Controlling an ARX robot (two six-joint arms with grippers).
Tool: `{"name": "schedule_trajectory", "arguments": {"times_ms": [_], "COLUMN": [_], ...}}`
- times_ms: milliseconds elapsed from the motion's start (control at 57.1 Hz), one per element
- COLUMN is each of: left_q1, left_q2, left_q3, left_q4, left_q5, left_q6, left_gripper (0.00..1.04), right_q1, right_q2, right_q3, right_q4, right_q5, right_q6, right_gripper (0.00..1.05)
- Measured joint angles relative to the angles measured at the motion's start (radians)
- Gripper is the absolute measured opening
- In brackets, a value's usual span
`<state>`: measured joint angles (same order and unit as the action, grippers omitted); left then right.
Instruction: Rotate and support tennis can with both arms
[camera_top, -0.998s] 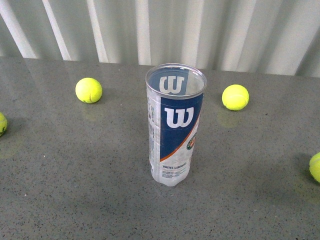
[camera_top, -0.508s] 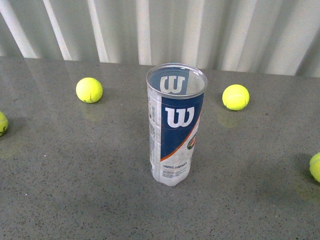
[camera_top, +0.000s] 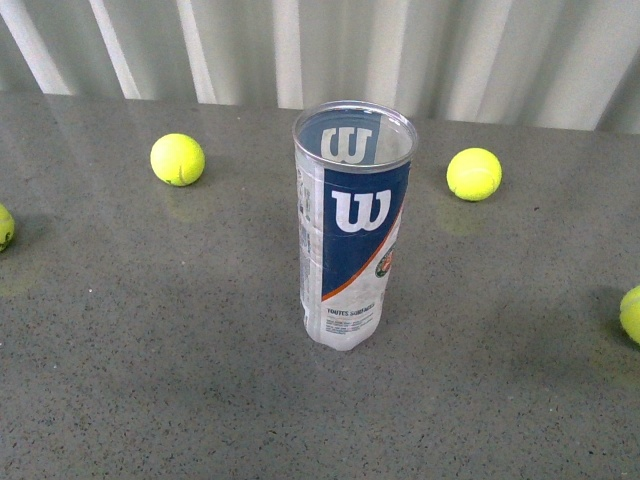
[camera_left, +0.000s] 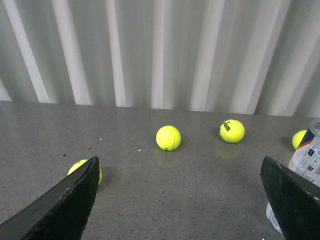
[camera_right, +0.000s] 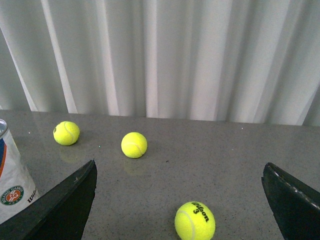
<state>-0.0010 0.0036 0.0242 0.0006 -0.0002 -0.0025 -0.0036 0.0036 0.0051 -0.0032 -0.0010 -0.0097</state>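
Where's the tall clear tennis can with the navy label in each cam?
Front: tall clear tennis can with navy label, upright at centre.
Left wrist: at the right edge, partly cut off.
Right wrist: at the left edge, emblem showing.
Shared landmark: corrugated white wall behind the table.

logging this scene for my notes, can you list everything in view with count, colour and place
tennis can: one, clear tube with navy label and white W, upright and open-topped at the middle of the table, nothing touching it
tennis balls: four in the front view, yellow-green; one far left, one far right, one cut by the left edge, one cut by the right edge
table: one, grey speckled, under everything
wall: pale ribbed panels behind the table
left end effector: black, open, empty, can beside it
right end effector: black, open, empty
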Motion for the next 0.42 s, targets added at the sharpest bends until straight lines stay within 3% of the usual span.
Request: {"name": "schedule_trajectory", "arguments": {"times_ms": [420], "left_q1": [0.000], "left_q2": [0.000], "left_q3": [0.000], "left_q4": [0.000], "left_q5": [0.000], "left_q6": [0.000], "left_gripper": [0.98], "right_q1": [0.000], "right_q2": [0.000], "right_q3": [0.000], "right_q4": [0.000], "right_q5": [0.000], "right_q6": [0.000], "right_gripper": [0.98]}}
